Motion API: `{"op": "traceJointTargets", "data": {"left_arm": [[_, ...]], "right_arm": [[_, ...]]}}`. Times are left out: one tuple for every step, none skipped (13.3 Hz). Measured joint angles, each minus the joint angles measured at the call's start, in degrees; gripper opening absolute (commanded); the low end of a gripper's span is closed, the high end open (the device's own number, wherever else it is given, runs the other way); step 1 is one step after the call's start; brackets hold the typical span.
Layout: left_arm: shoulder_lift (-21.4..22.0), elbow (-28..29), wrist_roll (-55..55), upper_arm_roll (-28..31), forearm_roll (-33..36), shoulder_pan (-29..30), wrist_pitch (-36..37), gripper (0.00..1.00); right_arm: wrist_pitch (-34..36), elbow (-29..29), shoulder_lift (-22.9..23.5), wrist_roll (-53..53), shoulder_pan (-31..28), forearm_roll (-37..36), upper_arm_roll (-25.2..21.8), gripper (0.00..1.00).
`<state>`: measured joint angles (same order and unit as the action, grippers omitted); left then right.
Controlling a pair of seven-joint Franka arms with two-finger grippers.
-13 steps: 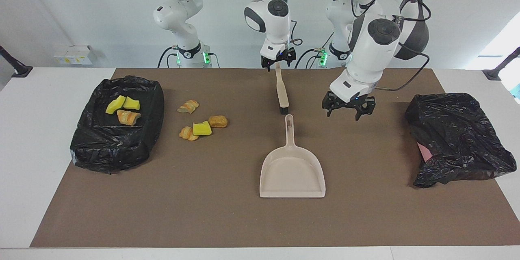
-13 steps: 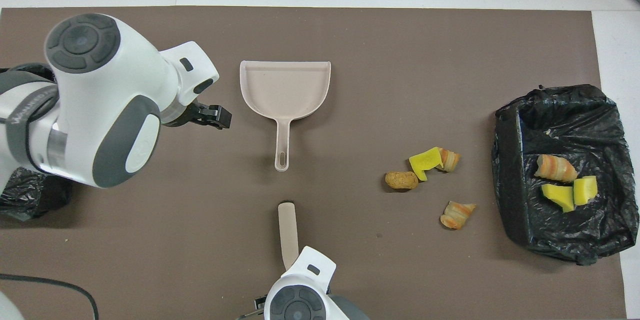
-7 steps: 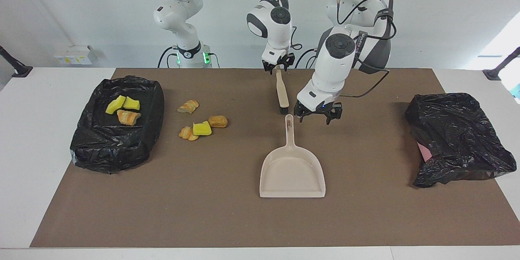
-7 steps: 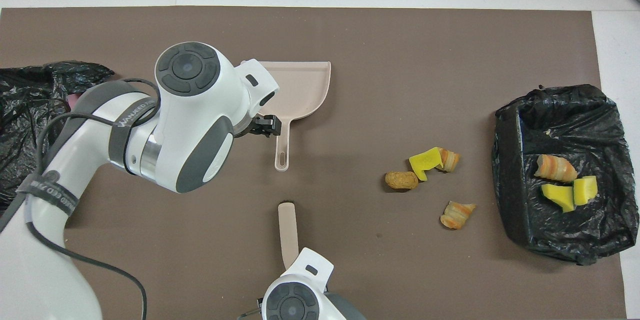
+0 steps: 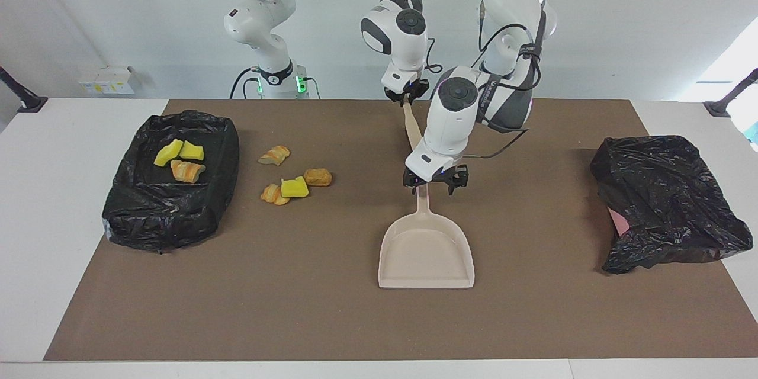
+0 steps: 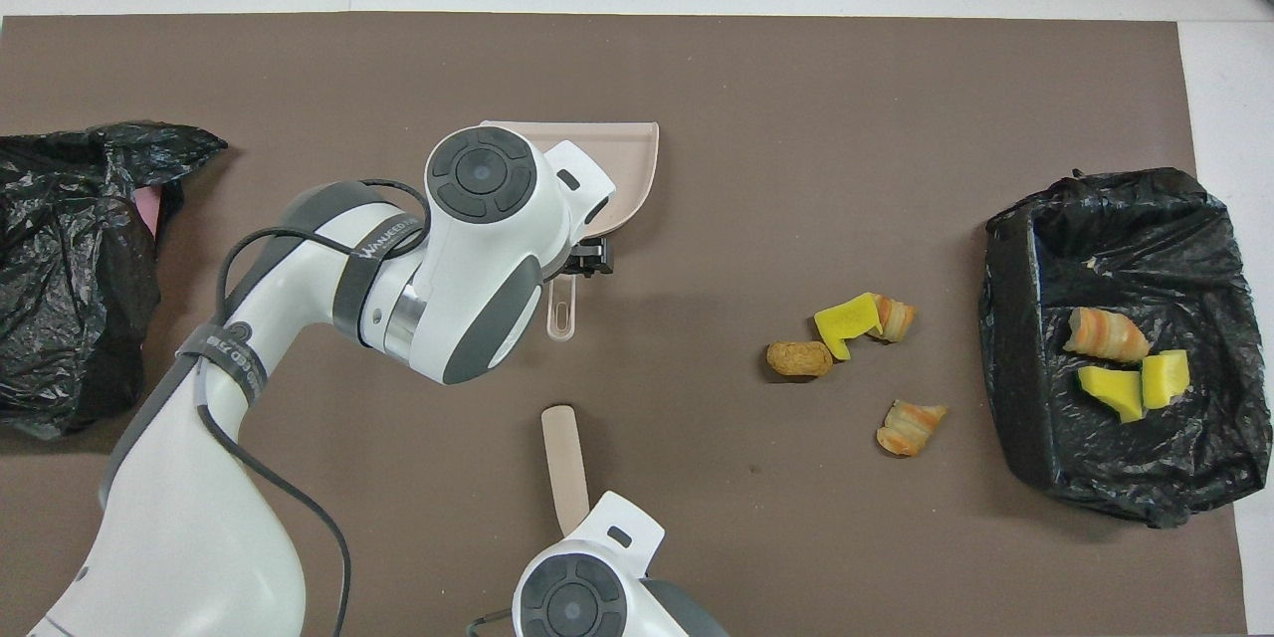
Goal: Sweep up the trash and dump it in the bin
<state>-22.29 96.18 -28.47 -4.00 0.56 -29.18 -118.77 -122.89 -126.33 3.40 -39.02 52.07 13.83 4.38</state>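
Trash lies on the brown mat beside the bin: a yellow sponge piece [image 5: 294,188] [image 6: 844,322], two bread-like chunks [image 5: 274,155] [image 5: 274,194] and a brown lump [image 5: 318,177] [image 6: 798,358]. More yellow pieces [image 5: 177,151] and a bread chunk [image 5: 188,170] lie in the black-lined bin [image 5: 225,154] [image 6: 1015,318]. The beige dustpan [image 5: 426,254] [image 6: 627,154] lies flat mid-mat. My left gripper [image 5: 435,182] [image 6: 587,261] is open, low over the dustpan's handle [image 5: 423,204]. My right gripper [image 5: 406,95] is shut on the beige brush [image 5: 411,124] [image 6: 562,458], which hangs tilted.
A crumpled black bag [image 5: 669,201] [image 6: 70,269] with something pink under it lies at the left arm's end of the mat. The bin stands at the right arm's end. The mat's edge [image 5: 355,355] runs along the table edge nearest the robots.
My left arm swung from beside the crumpled bag toward the table's middle and lowered its gripper over the dustpan's handle. The brush in my right gripper tilted slightly.
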Motion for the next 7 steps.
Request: {"op": "traceJointTargets", "data": {"left_arm": [[-0.5,0.0,-0.2,0.0,0.0,-0.3,-0.3,0.51],[-1.1,0.0,-0.3,0.0,0.0,-0.5,-0.5,0.21],[-1.4,0.0,-0.3,0.0,0.0,-0.5,-0.5,0.00],[-1.6,0.1,-0.3,0.0,0.0,-0.5,-0.5,0.00],[-1.9,0.2,-0.3,0.1,0.0,-0.5,-0.5,0.00],[-1.9,0.2,-0.3,0.2,0.0,-0.5,-0.5,0.00],[-1.9,0.1,-0.2,0.4,0.0,-0.4,-0.5,0.00]], "right_arm": [[2.1,0.6,-0.6,0.0,-0.4,-1.0,-0.2,0.00],[4.8,1.1,-1.8,0.0,-1.8,-3.0,-0.3,0.00],[7.3,1.2,-3.4,0.0,-3.6,-5.1,-0.4,0.00],[9.7,1.2,-5.1,0.0,-5.9,-7.2,-0.4,0.00],[12.0,1.2,-7.0,0.5,-9.0,-9.1,-0.5,0.00],[13.3,1.1,-8.2,1.5,-11.6,-10.0,-0.5,0.00],[14.1,1.0,-9.1,2.6,-14.4,-10.9,-0.6,0.00]]}}
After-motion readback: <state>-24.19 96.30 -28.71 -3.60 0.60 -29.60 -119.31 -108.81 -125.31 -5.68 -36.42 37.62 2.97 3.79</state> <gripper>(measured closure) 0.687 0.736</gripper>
